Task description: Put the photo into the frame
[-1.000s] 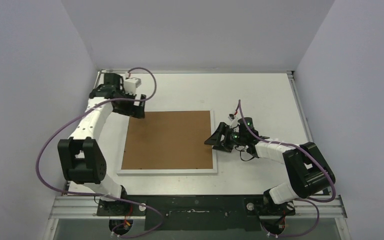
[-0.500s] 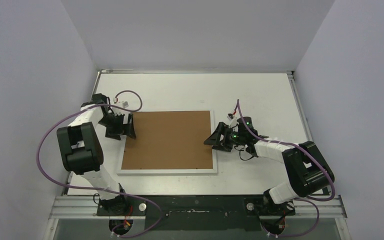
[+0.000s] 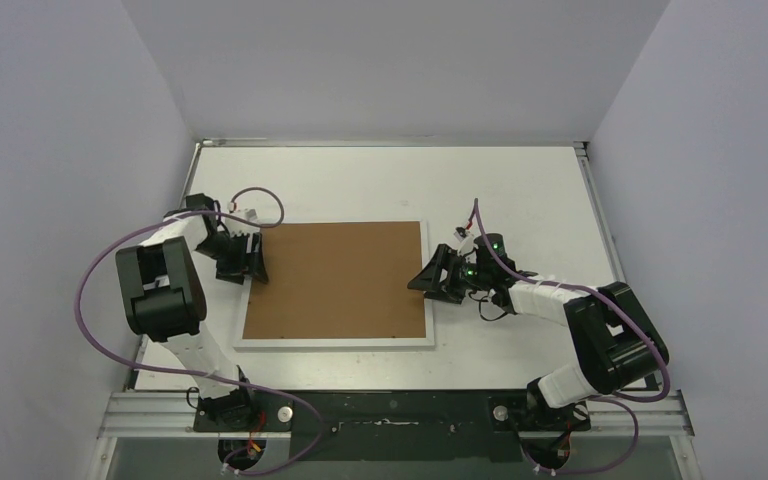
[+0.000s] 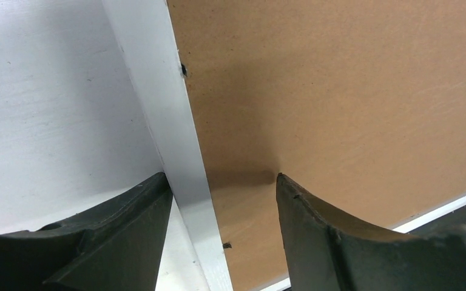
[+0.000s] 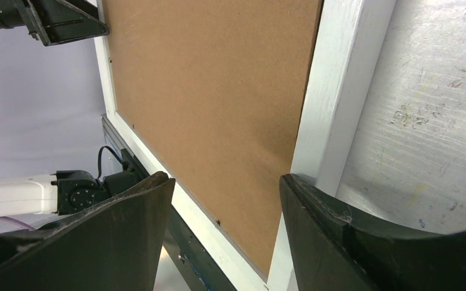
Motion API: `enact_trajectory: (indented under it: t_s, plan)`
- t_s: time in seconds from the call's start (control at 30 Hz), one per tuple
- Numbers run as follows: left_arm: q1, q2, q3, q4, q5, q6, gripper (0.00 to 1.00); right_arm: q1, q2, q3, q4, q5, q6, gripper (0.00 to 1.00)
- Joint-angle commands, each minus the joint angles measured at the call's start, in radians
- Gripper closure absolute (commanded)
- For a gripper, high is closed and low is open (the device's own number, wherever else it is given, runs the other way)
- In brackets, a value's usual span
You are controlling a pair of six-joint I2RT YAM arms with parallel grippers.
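Squarely, frame [image 3: 340, 280] between left end effector [image 3: 257, 258] and right end effector [image 3: 426, 280], both spread.

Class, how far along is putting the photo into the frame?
Done: white rectangular picture frame lies face down, brown backing board up. In hand: left gripper and right gripper straddle its opposite side rails, jaws apart. Remaining: no photo shows; whether it's inside is hidden.

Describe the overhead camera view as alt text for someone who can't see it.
A white frame lies face down, its brown back up, on a white table seen from above. The left claw is at its left edge and the right claw at its right edge, both open. No photo is in view.
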Motion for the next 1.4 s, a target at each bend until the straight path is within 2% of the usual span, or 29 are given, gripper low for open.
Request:
enact_trajectory:
  t_s: [0.0, 0.3, 1.03, 1.23, 1.37]
  plan:
    - [-0.007, 0.016, -0.014, 0.012, 0.075, -0.001, 0.41, 0.02, 0.037, -0.007, -0.03, 0.013, -0.02, 0.34]
    - [-0.011, 0.008, -0.024, 0.019, 0.112, -0.008, 0.46, 0.074, 0.08, -0.001, -0.006, 0.015, -0.001, 0.34]
    - [-0.049, -0.005, -0.011, 0.005, 0.132, -0.002, 0.49, 0.113, 0.137, 0.034, -0.049, 0.066, -0.029, 0.34]
    - [-0.047, -0.014, 0.009, -0.007, 0.131, 0.001, 0.49, 0.148, 0.139, 0.102, -0.138, 0.127, -0.084, 0.34]
    - [-0.035, -0.012, 0.028, -0.019, 0.128, 0.004, 0.49, 0.137, 0.053, 0.176, -0.22, 0.138, -0.127, 0.3]
